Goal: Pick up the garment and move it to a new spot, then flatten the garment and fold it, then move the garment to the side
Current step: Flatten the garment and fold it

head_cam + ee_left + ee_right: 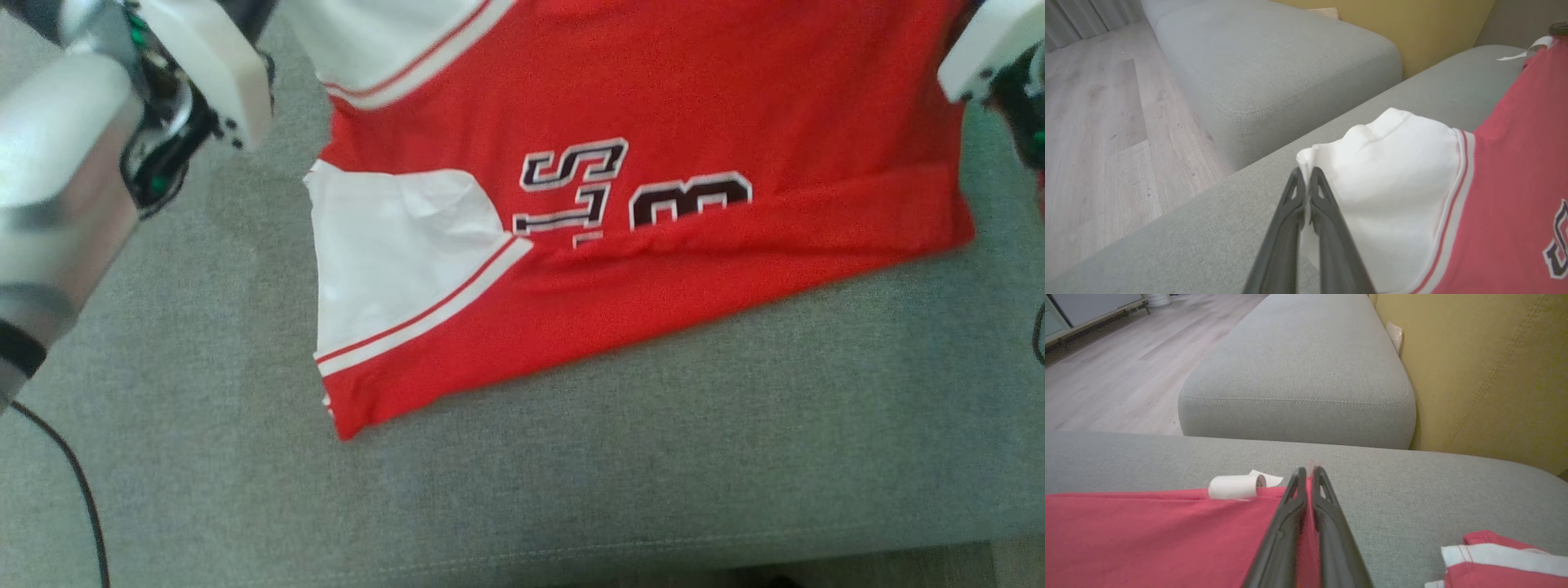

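The garment (653,245) is a red jersey with white sleeves and black-and-white lettering, spread on the grey sofa seat (571,474) with its lower part folded over. In the left wrist view, my left gripper (1304,174) is shut on the edge of the white sleeve (1392,175), with white cloth pinched between the fingers. In the right wrist view, my right gripper (1309,471) is shut on the red edge of the garment (1147,535), and red cloth shows between its fingers. In the head view, only the two pale wrist housings flank the garment at the upper corners.
A rolled white label (1235,486) lies at the garment's edge. Another grey cushion (1298,375) stands beyond the seat, beside a yellow backrest (1486,375). Wooden floor (1094,122) lies off the seat's edge. A black cable (77,482) hangs at lower left.
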